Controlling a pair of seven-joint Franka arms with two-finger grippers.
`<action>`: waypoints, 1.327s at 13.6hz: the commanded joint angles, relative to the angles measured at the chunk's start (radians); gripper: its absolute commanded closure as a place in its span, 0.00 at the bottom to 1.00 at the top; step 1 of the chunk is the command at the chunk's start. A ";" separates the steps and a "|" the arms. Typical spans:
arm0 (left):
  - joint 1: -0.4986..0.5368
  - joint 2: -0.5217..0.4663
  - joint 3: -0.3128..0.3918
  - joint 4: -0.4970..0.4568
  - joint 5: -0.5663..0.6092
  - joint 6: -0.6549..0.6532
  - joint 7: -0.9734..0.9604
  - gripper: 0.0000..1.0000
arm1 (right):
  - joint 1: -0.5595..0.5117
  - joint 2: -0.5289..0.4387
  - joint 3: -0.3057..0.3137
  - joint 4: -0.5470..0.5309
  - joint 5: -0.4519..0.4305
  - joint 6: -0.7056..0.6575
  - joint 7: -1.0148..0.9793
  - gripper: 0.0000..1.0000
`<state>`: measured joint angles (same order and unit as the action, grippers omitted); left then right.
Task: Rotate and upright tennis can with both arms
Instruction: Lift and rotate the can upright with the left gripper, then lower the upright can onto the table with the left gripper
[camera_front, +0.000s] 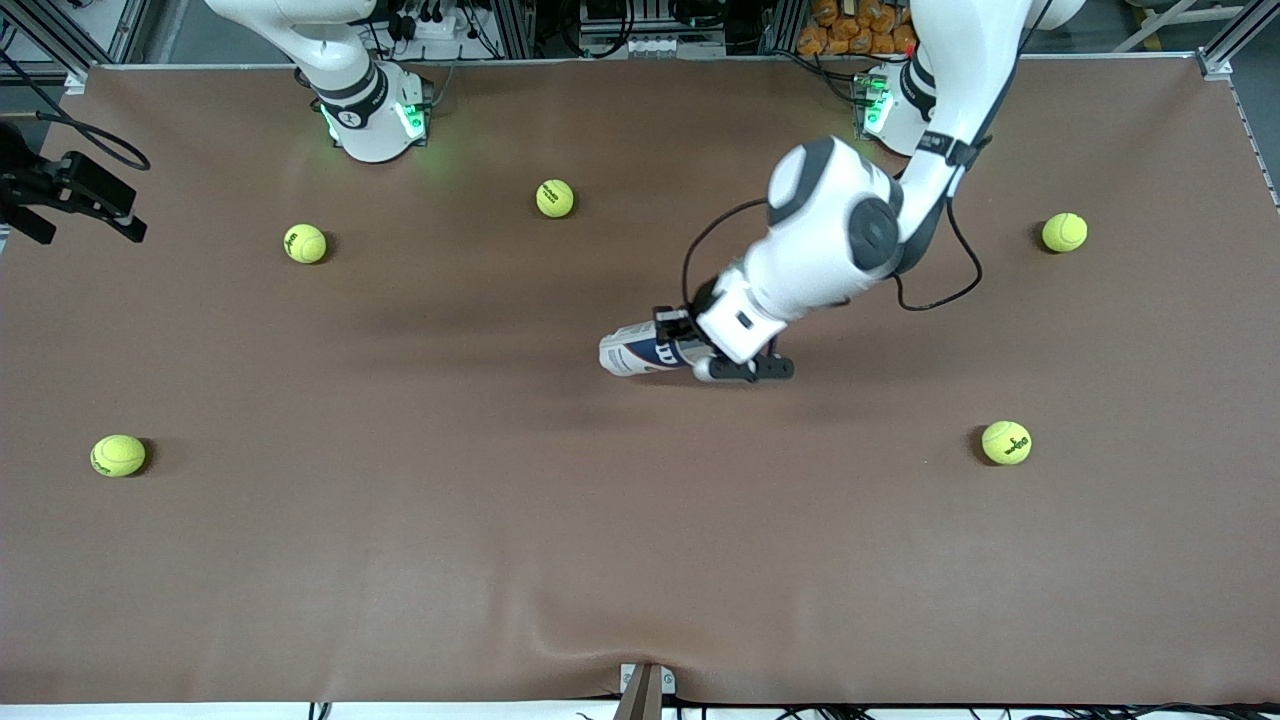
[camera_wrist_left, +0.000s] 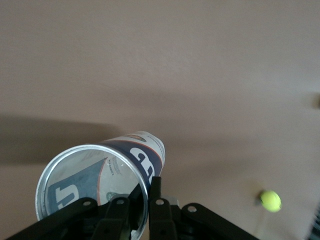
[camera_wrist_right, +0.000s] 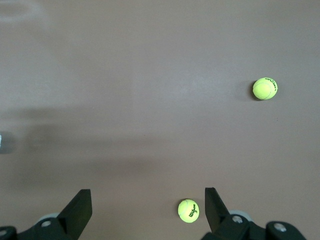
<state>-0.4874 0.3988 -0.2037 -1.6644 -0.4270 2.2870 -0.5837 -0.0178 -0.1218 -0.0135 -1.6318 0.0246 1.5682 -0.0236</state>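
Right, left gripper (camera_front: 690, 345) clamped on rim of tennis can (camera_front: 640, 352), can held tilted in the air above mid-table. Right gripper (camera_wrist_right: 148, 210) waits at its end of table, fingers wide apart. Best tip slowly, keep pinch firm, bring right gripper in as brace.

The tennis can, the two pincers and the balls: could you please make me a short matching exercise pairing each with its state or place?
Things:
1. tennis can
2. left pincer
3. right pincer
4. tennis balls

States:
a. open, holding nothing
b. scattered loose on the table
c. tilted in the air, held at its silver-rimmed open end
d. shut on the can's rim, one finger inside

Pairs: 1-c, 2-d, 3-a, 4-b
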 joint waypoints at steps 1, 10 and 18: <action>-0.055 0.011 0.007 0.141 0.234 -0.140 -0.259 1.00 | -0.004 0.010 0.004 0.024 0.003 -0.016 0.014 0.00; -0.316 0.176 0.052 0.356 0.666 -0.402 -0.677 1.00 | -0.007 0.010 0.004 0.024 0.004 -0.030 0.013 0.00; -0.333 0.232 0.075 0.356 0.663 -0.391 -0.731 1.00 | -0.008 0.010 0.004 0.023 0.004 -0.036 0.013 0.00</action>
<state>-0.8114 0.6140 -0.1363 -1.3485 0.2167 1.9177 -1.2943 -0.0178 -0.1217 -0.0141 -1.6315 0.0246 1.5523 -0.0236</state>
